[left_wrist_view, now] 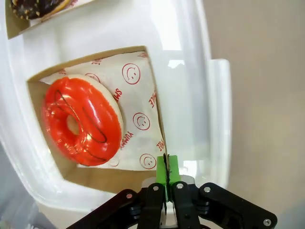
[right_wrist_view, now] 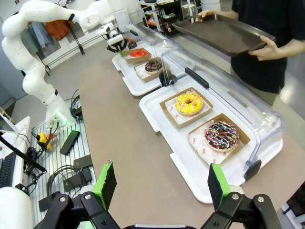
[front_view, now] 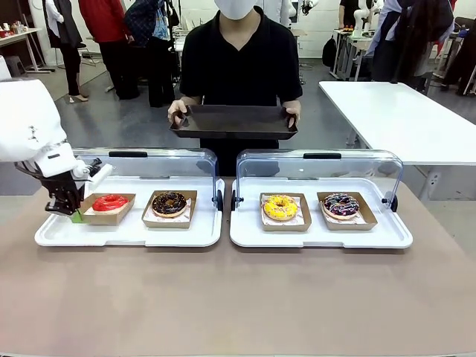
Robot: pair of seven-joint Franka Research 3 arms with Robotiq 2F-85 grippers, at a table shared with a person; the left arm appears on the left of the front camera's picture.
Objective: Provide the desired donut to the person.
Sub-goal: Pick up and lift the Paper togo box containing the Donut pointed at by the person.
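I am holding the left pincer (left_wrist_view: 166,167) closed tight on the rim of the box (left_wrist_view: 105,177) carrying the red donut (left_wrist_view: 82,121), readying a level lift, while the right pincer (right_wrist_view: 161,176) is gaping empty.

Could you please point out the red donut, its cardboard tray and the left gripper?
red donut (left_wrist_view: 97,119): left wrist view, on its glazed ring.
cardboard tray (left_wrist_view: 105,175): left wrist view, on its bare brown edge.
left gripper (left_wrist_view: 166,164): left wrist view, between its pads.

"yummy", smiley signs on paper liner (left_wrist_view: 138,95)
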